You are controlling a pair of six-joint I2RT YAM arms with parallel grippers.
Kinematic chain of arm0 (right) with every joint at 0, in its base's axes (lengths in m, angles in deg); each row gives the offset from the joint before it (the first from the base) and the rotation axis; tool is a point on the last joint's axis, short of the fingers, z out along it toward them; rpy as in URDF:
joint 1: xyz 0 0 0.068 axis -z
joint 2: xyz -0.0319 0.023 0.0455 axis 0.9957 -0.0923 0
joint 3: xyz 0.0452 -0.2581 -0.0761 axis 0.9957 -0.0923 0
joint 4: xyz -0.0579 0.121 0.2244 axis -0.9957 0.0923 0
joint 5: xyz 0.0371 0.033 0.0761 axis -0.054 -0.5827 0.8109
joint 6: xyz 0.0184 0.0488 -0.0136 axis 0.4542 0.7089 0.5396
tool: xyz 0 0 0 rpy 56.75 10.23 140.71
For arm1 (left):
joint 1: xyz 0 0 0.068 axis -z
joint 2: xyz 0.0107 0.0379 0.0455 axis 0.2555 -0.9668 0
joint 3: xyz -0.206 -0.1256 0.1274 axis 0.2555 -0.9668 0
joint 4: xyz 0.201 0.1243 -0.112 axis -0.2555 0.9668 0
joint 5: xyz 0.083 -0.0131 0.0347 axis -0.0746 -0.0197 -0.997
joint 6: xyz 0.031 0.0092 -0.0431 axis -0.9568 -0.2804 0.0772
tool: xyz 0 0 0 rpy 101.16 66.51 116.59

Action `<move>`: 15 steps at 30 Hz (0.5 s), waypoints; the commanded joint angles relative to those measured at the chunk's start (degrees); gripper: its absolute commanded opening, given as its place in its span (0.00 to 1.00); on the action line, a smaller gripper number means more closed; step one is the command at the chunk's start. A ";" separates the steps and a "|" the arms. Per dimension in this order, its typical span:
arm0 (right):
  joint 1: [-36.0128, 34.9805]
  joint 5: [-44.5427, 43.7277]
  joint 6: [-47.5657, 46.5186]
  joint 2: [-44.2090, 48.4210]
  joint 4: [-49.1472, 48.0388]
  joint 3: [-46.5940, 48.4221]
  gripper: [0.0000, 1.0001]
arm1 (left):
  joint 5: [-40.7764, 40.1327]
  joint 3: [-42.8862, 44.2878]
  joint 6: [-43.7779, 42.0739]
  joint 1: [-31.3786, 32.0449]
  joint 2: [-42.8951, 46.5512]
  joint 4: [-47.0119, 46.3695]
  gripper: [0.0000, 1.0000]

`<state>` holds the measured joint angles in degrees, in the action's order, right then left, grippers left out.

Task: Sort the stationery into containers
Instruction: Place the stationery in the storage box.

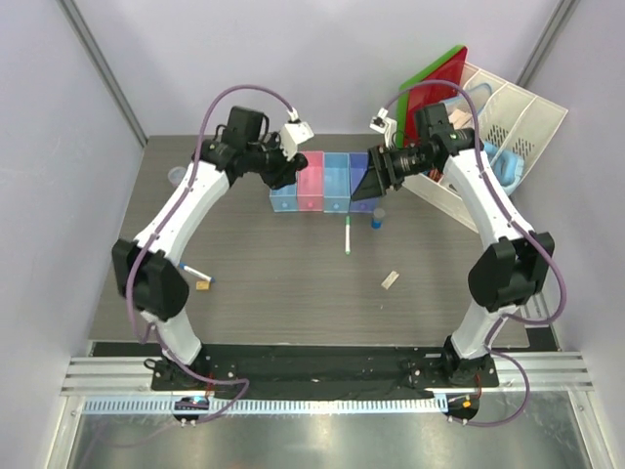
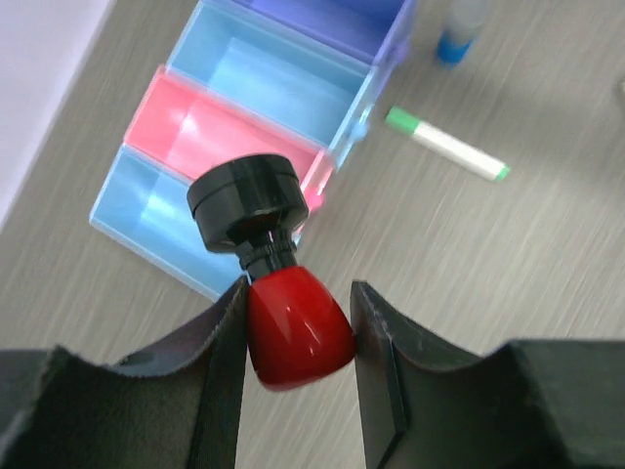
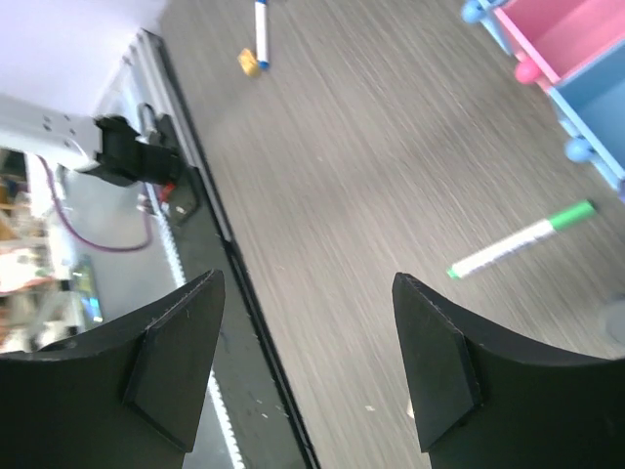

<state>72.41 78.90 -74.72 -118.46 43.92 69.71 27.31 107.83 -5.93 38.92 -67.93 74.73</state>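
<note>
My left gripper (image 1: 284, 176) (image 2: 298, 332) is shut on a red cylinder with a black cap (image 2: 293, 327) and holds it above the near end of the blue tray (image 2: 146, 220) (image 1: 284, 202). The pink (image 2: 190, 132), light blue (image 2: 259, 78) and lavender (image 2: 342, 20) trays continue the row. My right gripper (image 1: 374, 176) (image 3: 308, 362) is open and empty over the lavender tray (image 1: 361, 203). On the table lie a green-tipped white pen (image 1: 348, 235) (image 3: 522, 239), a small blue cylinder (image 1: 377, 220), a whitish eraser (image 1: 391, 280), a blue-tipped marker (image 1: 195, 273) and a yellow piece (image 1: 203, 285).
A big white slotted file rack (image 1: 513, 112) stands at the back right with red and green boards (image 1: 439, 73) and light-blue headphones (image 1: 508, 166). A small pale roll (image 1: 176, 176) sits at the far left. The table's near edge meets a black rail (image 3: 195, 195).
</note>
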 commanded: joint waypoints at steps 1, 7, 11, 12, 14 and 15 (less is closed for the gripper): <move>2.01 -5.51 -5.52 6.34 2.84 -2.72 0.75 | -4.06 18.26 -4.23 -4.34 -13.13 18.40 0.00; 5.17 -6.48 -8.25 11.71 2.84 -7.02 0.76 | -9.86 38.23 -5.28 -7.68 -30.63 25.19 0.00; 6.14 -7.09 -9.30 13.99 2.84 -9.49 0.77 | -12.85 44.66 -6.95 -7.68 -37.67 27.22 0.00; 6.23 -7.10 -9.48 14.61 2.93 -10.36 0.77 | -13.30 44.67 -6.78 -7.68 -38.29 26.26 0.00; 6.67 -7.01 -9.83 15.05 2.84 -11.33 0.77 | -13.04 42.57 -6.60 -7.77 -38.56 24.68 0.00; 6.67 -7.01 -10.01 15.40 2.84 -11.60 0.77 | -11.99 41.60 -6.08 -7.77 -38.21 22.76 0.00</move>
<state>78.71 72.25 -82.61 -105.96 46.76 59.39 15.86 149.38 -11.35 30.62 -107.43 97.72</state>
